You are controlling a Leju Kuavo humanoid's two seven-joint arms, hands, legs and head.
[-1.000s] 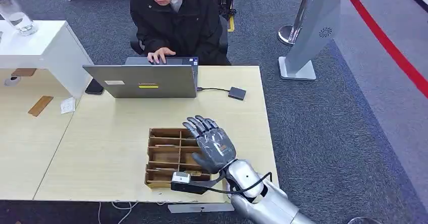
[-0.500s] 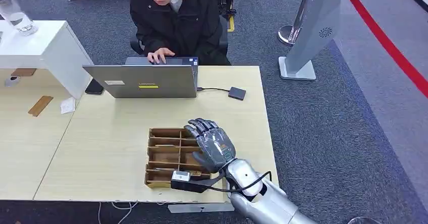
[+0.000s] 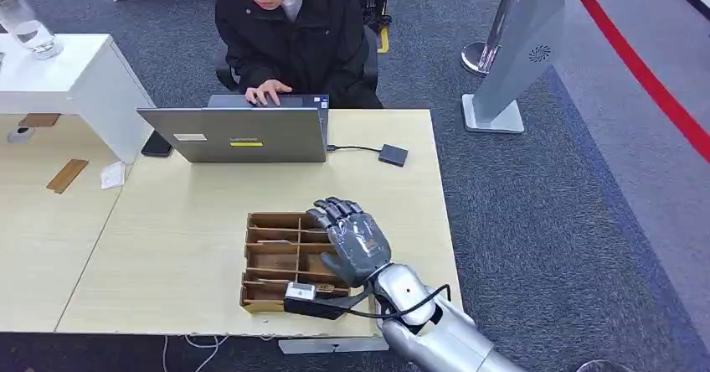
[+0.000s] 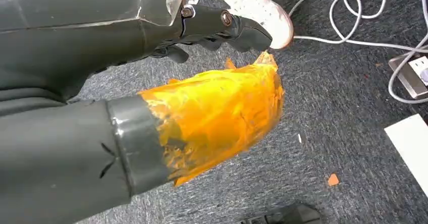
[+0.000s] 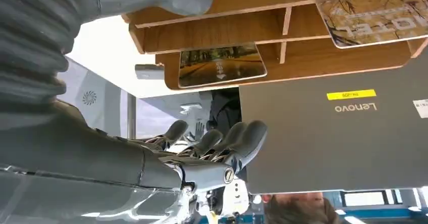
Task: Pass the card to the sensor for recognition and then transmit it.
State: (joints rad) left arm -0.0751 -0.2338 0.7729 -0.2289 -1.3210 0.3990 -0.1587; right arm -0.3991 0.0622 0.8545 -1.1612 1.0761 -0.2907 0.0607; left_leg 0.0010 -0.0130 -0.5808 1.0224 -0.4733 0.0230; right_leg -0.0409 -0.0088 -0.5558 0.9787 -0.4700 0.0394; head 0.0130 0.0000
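Right hand (image 3: 358, 246) poised over the right side of the wooden slotted tray (image 3: 266, 259), which sits near the front edge of the light wood counter (image 3: 184, 229). The fingers (image 3: 335, 211) are extended and slightly spread, holding nothing; in the right wrist view the hand (image 5: 151, 158) shows the same loose spread of the fingers (image 5: 242, 138), with no card between them.

Cards stand in the tray's compartments: the right wrist view shows one card (image 5: 222, 65) with a tree-lined road printed on it in one compartment, and a second card (image 5: 376, 17) with pale lettering in another slot of the tray (image 5: 212, 32). Both stand on edge, apart from the hand.

A small dark sensor box (image 3: 393, 155) rests on the counter toward its far right, joined by a cable to the grey laptop (image 3: 239, 135). A person in a dark jacket (image 3: 293, 33) sits behind the laptop with a hand (image 3: 268, 92) on its keyboard.

Left hand (image 4: 151, 27) hangs over grey carpet (image 4: 328, 118), its thumb wrapped in orange tape; the dark fingers (image 4: 242, 30) are extended with nothing in them. White cables (image 4: 363, 12) and a power strip (image 4: 411, 75) lie on the floor nearby.
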